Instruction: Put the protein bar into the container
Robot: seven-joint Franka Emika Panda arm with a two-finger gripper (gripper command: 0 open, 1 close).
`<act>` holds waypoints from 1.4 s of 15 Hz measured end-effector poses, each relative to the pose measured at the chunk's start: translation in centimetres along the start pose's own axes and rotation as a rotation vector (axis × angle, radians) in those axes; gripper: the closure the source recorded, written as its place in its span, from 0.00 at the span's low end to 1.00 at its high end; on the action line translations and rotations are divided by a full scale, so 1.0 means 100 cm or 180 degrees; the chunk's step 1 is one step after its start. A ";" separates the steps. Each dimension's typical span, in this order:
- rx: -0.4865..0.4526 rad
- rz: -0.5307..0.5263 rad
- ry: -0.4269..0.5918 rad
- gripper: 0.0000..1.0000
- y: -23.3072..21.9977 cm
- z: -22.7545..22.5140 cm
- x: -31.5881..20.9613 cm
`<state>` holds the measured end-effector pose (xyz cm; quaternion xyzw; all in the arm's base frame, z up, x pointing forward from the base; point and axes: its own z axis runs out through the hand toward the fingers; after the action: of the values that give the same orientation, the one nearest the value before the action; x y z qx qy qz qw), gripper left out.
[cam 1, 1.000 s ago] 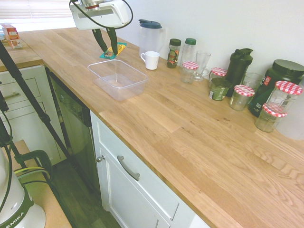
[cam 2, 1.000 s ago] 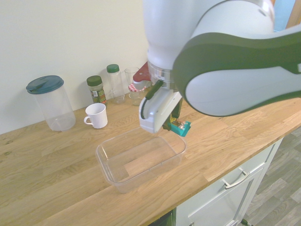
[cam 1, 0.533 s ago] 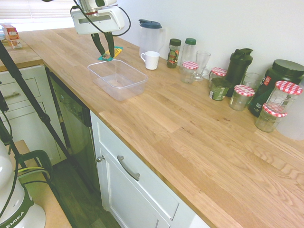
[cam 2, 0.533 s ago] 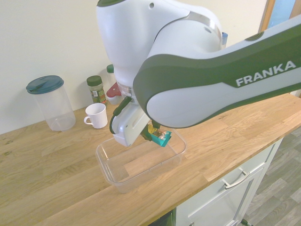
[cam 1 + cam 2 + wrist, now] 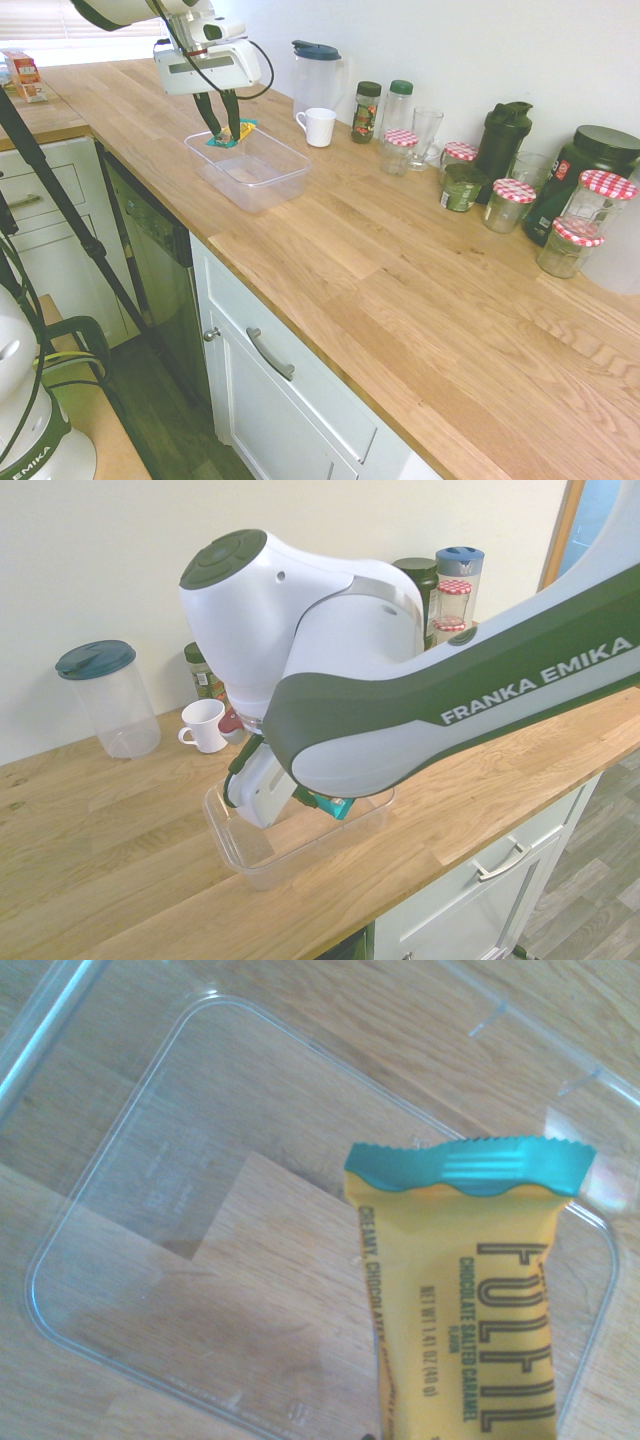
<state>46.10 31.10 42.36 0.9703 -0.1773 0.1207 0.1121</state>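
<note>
Clear plastic tub: the container [image 5: 248,165] sits on the pale wooden surface [image 5: 400,270], close to its front edge, open side up, with nothing lying on its floor that I can see.
Jaws: the gripper [image 5: 222,128] points steeply down over the end of the container farthest from the jars, its two dark fingers [image 5: 211,115] closed tight on the protein bar [image 5: 229,133].
Bar against the jaws: the wrapper is pinched around its middle and lies across the fingertips, a teal end sticking out on either side; in the second exterior view the bar [image 5: 333,805] sticks out sideways past the white gripper body, about level with the container's rim [image 5: 222,825].
Bar against the container: it hangs over the container's inside, near one short wall, tilted; whether it touches the floor or wall I cannot tell.
Wrist view: the bar [image 5: 470,1300] shows yellow-orange with dark print and a crimped teal end, and the container's clear floor [image 5: 170,1220] with rounded corners lies behind it, wood grain showing through.
White mug: the mug [image 5: 319,127] stands just beyond the container, toward the wall, apart from it.
Pitcher: a clear pitcher with a dark blue lid [image 5: 316,75] stands behind the mug, by the wall.
Jars: glass jars with red-checked lids [image 5: 513,204] are grouped well away from the container, along the wall, among dark bottles and a drinking glass [image 5: 425,135].
</note>
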 end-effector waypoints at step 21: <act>-0.0039 0.0117 -0.0041 0.00 -0.025 0.045 0.002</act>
<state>48.09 32.11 37.79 0.9669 -0.1966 0.1155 0.1146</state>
